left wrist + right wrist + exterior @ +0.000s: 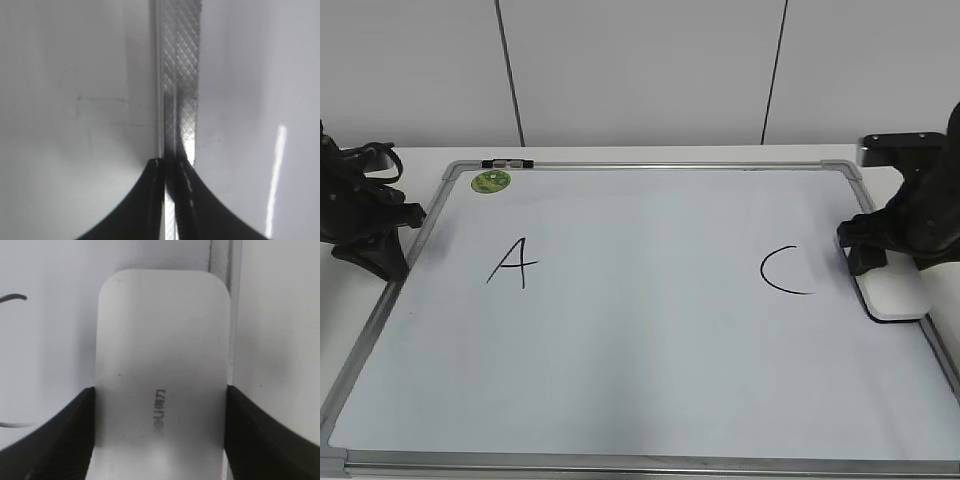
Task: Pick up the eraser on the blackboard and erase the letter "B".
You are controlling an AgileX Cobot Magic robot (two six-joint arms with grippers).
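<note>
Exterior view: blackboard [620, 380] on desk [620, 153] shows "A" [514, 262] and "C" [787, 271]; no "B" between them, erasing apparently done. Eraser [895, 293] at board's right edge, right end effector [160, 415] clamped on it. Left end effector [170, 167] together over frame.

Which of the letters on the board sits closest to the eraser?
The black "C", on the board's right half beside the eraser; the "A" is far left.
</note>
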